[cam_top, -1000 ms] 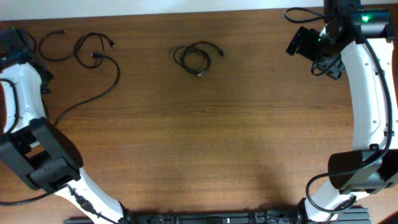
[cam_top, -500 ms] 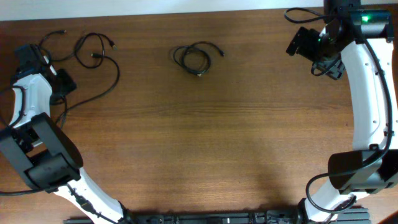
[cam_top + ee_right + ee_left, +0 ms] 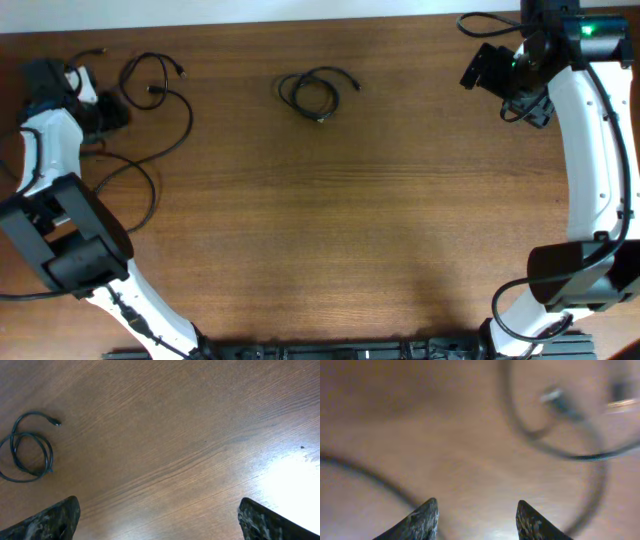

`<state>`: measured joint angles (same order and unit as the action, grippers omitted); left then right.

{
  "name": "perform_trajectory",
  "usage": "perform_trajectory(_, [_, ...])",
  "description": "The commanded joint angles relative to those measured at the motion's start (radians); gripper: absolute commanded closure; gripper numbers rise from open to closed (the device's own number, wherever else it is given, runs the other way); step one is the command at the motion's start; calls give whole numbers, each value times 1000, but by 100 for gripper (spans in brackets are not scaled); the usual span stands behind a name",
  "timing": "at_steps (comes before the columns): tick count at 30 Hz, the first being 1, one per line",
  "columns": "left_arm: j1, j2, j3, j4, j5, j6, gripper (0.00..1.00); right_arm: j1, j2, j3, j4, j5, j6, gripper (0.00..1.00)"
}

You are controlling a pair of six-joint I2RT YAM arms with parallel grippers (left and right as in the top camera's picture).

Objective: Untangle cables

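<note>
Left tool [image 3: 477,521] stands open and empty, loose cables [image 3: 559,402] just ahead; your right tool [image 3: 159,512] gapes wide, coiled cable [image 3: 28,455] well apart.

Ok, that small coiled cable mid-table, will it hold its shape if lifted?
Probably floppy: the coiled cable is thin with loose, uneven loops, so it'd likely sag and unwind. Likely light: a push should slide it on the smooth table, not roll it.

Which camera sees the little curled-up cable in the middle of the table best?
The right wrist camera: the curled-up cable looks big and sharp, loops and plug tip clear. Overhead shows it whole but tiny. The left wrist camera misses it.
</note>
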<state>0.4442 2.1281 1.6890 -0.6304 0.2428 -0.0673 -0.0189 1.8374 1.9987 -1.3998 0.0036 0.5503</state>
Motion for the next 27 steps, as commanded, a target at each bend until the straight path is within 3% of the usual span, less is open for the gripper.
perform_trajectory(1, [-39, -14, 13, 1, 257, 10, 48, -2, 0, -2, 1, 12, 4, 2])
perform_trajectory(3, [-89, -7, -3, 2, 159, 17, 42, -2, 0, -2, 1, 12, 4, 2])
perform_trajectory(6, [-179, 19, -4, 3, -70, 17, 42, -2, 0, -2, 1, 12, 4, 2])
perform_trajectory(7, [-197, 31, -4, 8, -92, 17, 42, -2, 0, -2, 1, 12, 4, 2])
perform_trajectory(9, [-238, 71, -4, 29, -100, 17, 29, -2, 0, -2, 1, 12, 4, 2])
perform_trajectory(13, [-257, 148, -4, 55, -135, 16, 30, -2, 0, -2, 1, 12, 4, 2])
perform_trajectory(16, [-256, 175, -4, 56, -136, 16, 40, -2, 0, -2, 1, 12, 4, 2])
perform_trajectory(18, [-256, 182, -4, 58, -136, 16, 71, -2, 0, -2, 1, 12, 4, 2])
perform_trajectory(19, [-256, 182, -4, 57, -135, 16, 81, -2, 0, -2, 1, 12, 4, 2])
perform_trajectory(20, [-257, 182, -4, 53, -135, 16, 100, -2, 0, -2, 1, 12, 4, 2])
perform_trajectory(24, [-260, 132, -2, 11, -99, 16, 100, -2, 0, -2, 1, 12, 4, 1])
perform_trajectory(27, [-261, 42, -2, -4, 77, 59, 100, -2, 0, -2, 1, 12, 4, 2])
